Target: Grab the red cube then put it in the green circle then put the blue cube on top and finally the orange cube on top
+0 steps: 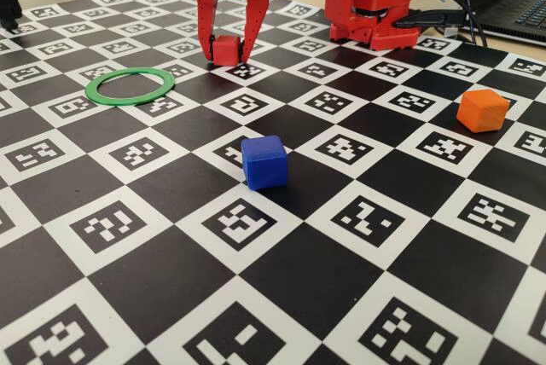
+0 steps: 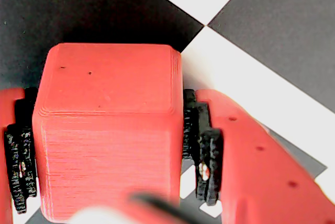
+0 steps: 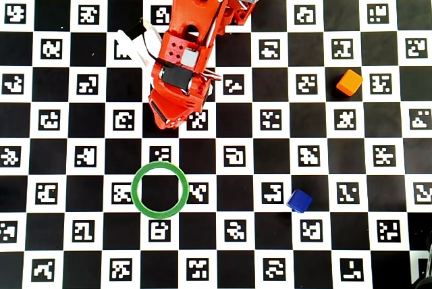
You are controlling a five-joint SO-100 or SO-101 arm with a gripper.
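Jaws: clenched on the red cube (image 2: 107,130), one black pad (image 2: 201,145) pressed against each side face in the wrist view; the gripper (image 1: 227,51) stood at the far side of the bench (image 1: 281,280), low over the checkered surface.
Red cube position: between the fingertips in the fixed view; whether it rested on the bench or hung just clear of it could not be told.
Green circle: lay flat and empty, near-left of the jaws in the fixed view (image 1: 130,86); in the overhead view (image 3: 160,190) it sat just below the gripper.
Blue cube: stood on the bench toward the near centre (image 1: 264,161), well apart from the ring.
Orange cube: stood at the right (image 1: 482,110), well apart from everything else.
Risk, grip: the pads held only the side faces; a quick swing toward the ring could let the cube twist or slip out.
Risk, placement: an off-centre release could leave the cube straddling the ring and tilted, which would undermine the two cubes due on top.
Risk, contact: a low carry could drag the cube and shove the thin ring out of place.
Count: one red cube, one blue cube, one orange cube, one green ring, one arm.
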